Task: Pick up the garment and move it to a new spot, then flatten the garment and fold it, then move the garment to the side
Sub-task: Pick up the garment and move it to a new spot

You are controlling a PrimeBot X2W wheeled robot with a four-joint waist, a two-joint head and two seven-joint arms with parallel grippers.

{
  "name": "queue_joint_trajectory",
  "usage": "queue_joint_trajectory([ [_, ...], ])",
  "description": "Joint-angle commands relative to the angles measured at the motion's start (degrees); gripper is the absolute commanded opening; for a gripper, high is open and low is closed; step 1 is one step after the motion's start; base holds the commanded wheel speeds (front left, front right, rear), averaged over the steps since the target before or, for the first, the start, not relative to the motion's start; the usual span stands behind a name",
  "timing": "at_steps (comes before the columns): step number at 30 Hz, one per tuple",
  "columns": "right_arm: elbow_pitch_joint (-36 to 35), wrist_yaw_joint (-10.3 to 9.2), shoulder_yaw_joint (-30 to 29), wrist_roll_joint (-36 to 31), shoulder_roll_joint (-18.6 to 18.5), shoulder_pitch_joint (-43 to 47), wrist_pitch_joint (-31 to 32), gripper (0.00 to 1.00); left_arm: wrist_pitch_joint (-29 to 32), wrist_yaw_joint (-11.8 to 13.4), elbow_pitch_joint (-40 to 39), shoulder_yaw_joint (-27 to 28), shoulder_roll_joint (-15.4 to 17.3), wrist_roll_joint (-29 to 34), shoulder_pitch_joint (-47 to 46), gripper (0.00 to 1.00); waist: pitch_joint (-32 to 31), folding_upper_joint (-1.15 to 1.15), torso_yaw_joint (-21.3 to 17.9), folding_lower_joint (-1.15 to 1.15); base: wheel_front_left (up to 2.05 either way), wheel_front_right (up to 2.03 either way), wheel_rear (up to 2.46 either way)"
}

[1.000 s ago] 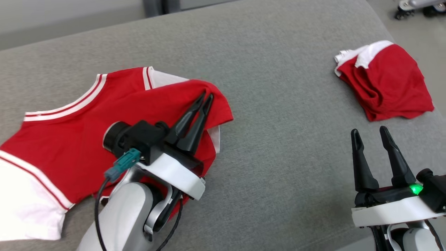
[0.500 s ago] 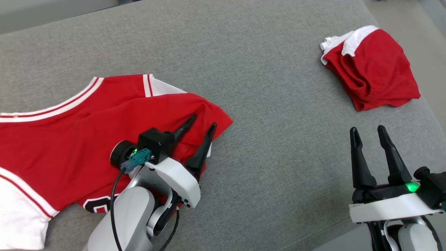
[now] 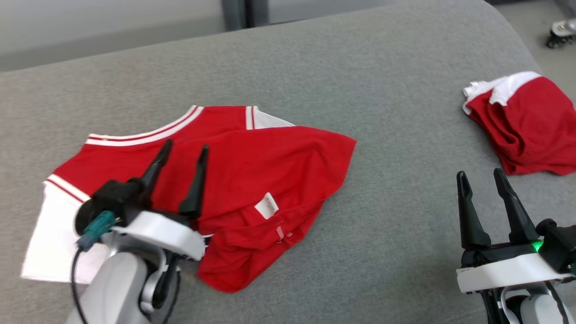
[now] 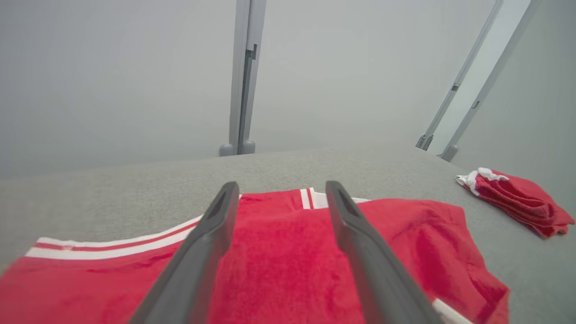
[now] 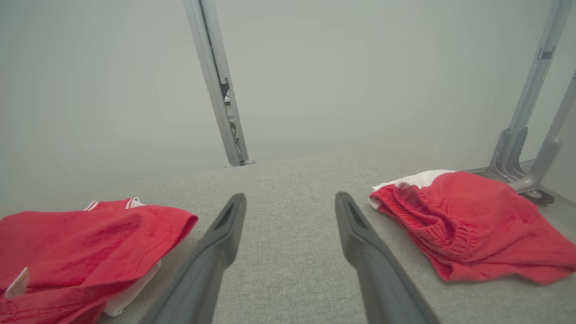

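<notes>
The broad grey fabric-covered surface [image 3: 382, 112] carries the red short-sleeved jersey with white sleeves and striped trim [image 3: 279, 162]. It lies left of centre, with one side folded over so that a flap faces up. It looks light, limp and easily rumpled, so I judge a pinch at a hem corner or the collar edge better than a grab mid-cloth. A crumpled red-and-white cloth bundle [image 3: 526, 130] sits well apart at the far right. The left pincer [image 3: 186, 146] stands over the jersey's chest, fingers apart and empty. The right pincer [image 3: 479, 173], likewise spread and empty, is over bare surface between the two cloths. A small white label [image 3: 266, 205] shows on the flap.
</notes>
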Motion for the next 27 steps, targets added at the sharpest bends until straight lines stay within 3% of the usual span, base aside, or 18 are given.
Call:
queue_joint_trajectory([
  [1,-0.24,0.00,-0.23,-0.48,-0.25,0.51,0.45,1.00,-0.49,0.53,-0.30,1.03,0.80,-0.60,1.27,1.00,-2.13,0.00,2.53,0.00,0.00,0.00,0.00],
  [10,-1.69,0.01,-1.98,-2.86,-0.28,4.25,3.72,1.00,-3.12,2.59,-4.60,8.88,6.57,-3.46,10.16,1.00,-7.12,0.00,8.66,0.00,0.00,0.00,0.00],
  [16,-2.04,0.01,-2.11,-3.60,-0.27,6.25,5.31,1.00,-3.01,2.72,-9.10,9.89,7.68,-4.73,16.52,1.00,-10.34,0.00,10.24,0.00,0.00,0.00,0.00],
  [27,-3.65,0.01,-1.65,-4.64,-0.27,10.35,8.24,1.00,-0.86,5.28,-13.91,8.72,7.41,-5.60,25.57,1.00,-15.21,0.00,10.10,0.00,0.00,0.00,0.00],
])
